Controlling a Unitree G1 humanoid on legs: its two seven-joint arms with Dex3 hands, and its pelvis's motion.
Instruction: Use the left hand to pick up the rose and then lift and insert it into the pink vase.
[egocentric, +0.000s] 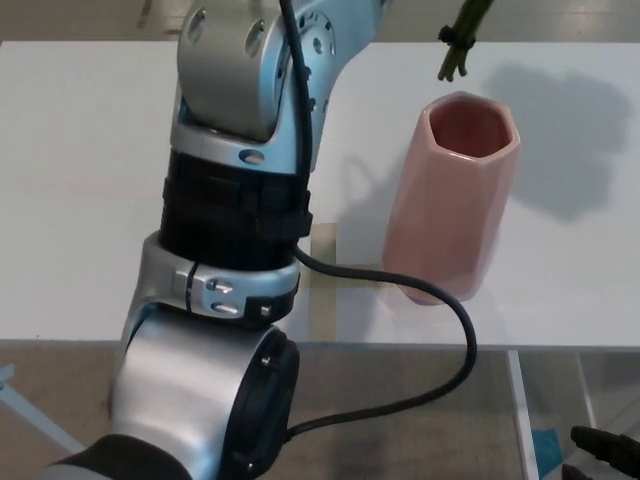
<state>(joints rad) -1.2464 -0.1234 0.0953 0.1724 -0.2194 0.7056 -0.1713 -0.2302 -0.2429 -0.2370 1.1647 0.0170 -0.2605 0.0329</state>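
Where the left arm (235, 250) fills the left and centre of the frame, you see only its silver housings and black banded section rising toward the top edge; the left hand itself lies beyond the top of the frame, so you cannot tell how its fingers stand.

Item: rose (462, 42). You see just the cut lower end of a green stem at the top of the frame, right of centre, slanting down and to the left. The bloom is out of frame. The stem tip hangs above and just left of the vase's mouth, not inside it.

Item: pink vase (452, 195). Faceted, standing upright in the right half of the frame, open mouth upward, interior visible and holding nothing. The shadow of the rose and left hand falls on the table to the upper right.

Item: white table (80, 200). It spans the frame's width; its near edge runs across the lower third.

Item: tape cross (325, 262). Tan strips on the table just left of the vase's base, partly covered by the arm.

Item: black cable (420, 330). It leaves the arm near centre, loops across the front of the vase's base and curves back below the table edge.

Item: right hand (605, 452). You see only dark fingertips in the lower right corner, below the table; their set cannot be judged.
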